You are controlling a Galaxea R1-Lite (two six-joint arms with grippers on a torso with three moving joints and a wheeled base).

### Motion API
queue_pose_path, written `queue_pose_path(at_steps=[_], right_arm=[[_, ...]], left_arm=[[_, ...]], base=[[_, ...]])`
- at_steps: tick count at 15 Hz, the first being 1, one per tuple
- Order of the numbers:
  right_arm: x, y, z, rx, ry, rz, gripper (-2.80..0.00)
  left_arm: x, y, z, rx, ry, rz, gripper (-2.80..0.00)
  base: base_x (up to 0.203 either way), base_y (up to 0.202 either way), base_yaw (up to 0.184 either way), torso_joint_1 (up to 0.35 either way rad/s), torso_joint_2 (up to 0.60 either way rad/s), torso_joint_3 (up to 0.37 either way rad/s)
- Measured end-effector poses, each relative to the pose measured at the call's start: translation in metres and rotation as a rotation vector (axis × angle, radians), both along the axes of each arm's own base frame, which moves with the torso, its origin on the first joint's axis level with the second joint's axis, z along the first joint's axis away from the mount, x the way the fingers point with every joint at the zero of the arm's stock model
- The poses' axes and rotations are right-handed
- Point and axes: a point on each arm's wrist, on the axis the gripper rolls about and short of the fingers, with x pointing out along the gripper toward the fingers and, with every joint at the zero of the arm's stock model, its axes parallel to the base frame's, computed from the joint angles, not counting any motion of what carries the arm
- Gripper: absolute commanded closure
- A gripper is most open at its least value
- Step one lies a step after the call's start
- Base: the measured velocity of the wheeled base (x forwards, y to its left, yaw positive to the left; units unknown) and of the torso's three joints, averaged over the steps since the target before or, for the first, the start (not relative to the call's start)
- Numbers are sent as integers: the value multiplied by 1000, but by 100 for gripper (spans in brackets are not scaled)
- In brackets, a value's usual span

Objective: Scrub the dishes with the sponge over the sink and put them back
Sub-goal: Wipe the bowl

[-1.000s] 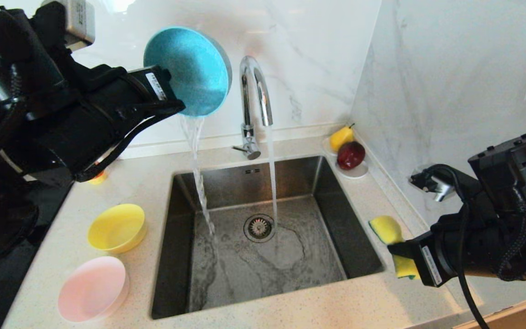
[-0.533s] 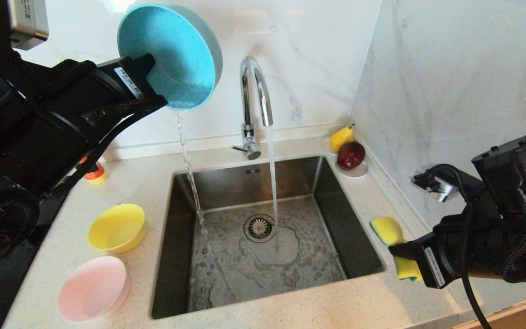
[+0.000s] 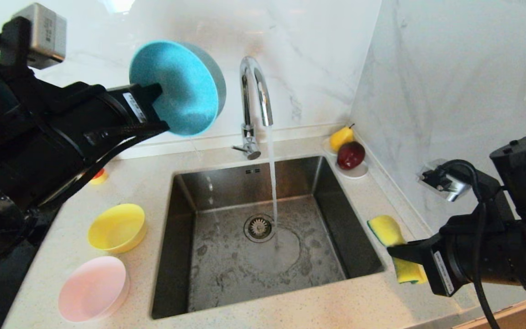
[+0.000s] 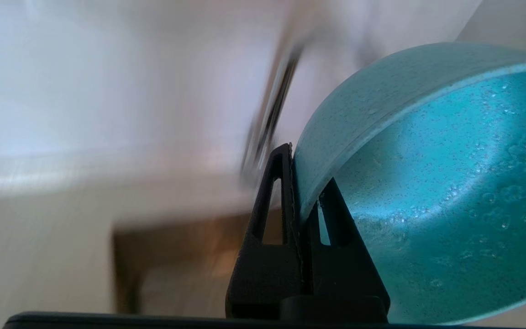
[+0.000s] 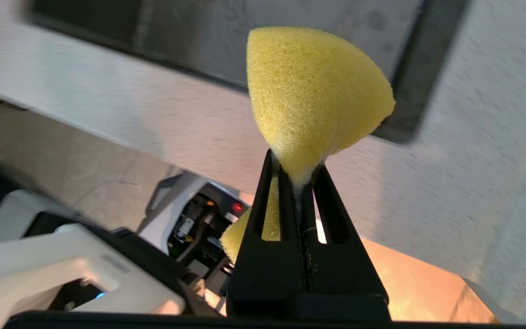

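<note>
So on the far left the left gripper (image 3: 160, 107) is clamping down on the rim of the blue bowl (image 3: 178, 87), holding it up in the air and tipped on edge, its inside facing the camera. It's hanging above the counter (image 3: 290, 315) just behind the sink's left back corner, left of the tap (image 3: 254, 98). The wrist view has one finger (image 4: 272, 201) sitting outside the wall and the other inside, with droplets sitting on the bowl's inner face.

Below that, the yellow bowl (image 3: 117, 227) and the pink bowl (image 3: 93, 289) are sitting upright on the counter left of the sink (image 3: 354, 246), yellow behind, pink in front, close but not touching. A small orange-topped thing (image 3: 98, 175) is peeking out behind the left arm; can't tell what it is.

In the middle the tap is running, the stream (image 3: 272, 183) landing on the basin floor just right of the drain (image 3: 259, 227).

Back right corner, a pear (image 3: 341, 137) and a dark red fruit (image 3: 350, 154) are sitting on a white saucer (image 3: 356, 172).

Far right, the right gripper (image 3: 404, 253) is squeezing the sponge (image 3: 386, 229) hard around its middle, holding it over the counter beside the sink's right edge, and its yellow foam is bulging out either side of the fingers (image 5: 274, 201).
</note>
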Motion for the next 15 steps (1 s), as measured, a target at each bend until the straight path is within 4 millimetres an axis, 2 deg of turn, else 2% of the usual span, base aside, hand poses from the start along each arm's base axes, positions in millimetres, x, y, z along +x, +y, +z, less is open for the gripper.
queue_pose_path(at_steps=[3, 7, 10, 15], right_arm=[[-17, 8, 7, 48, -5, 62, 0], [-35, 15, 25, 84, -28, 143, 0], [-48, 20, 33, 78, -19, 216, 0], [-45, 35, 37, 99, 7, 284, 0]], left_arm=[[-7, 3, -9, 80, 253, -11, 0], [-30, 5, -34, 203, 569, -108, 0], [-37, -5, -48, 244, 607, -130, 0], [-20, -44, -66, 197, 549, -41, 0]], base=[[0, 0, 0, 0, 0, 0], [0, 0, 0, 0, 0, 0], [0, 0, 0, 0, 0, 0], [0, 0, 0, 0, 0, 0]])
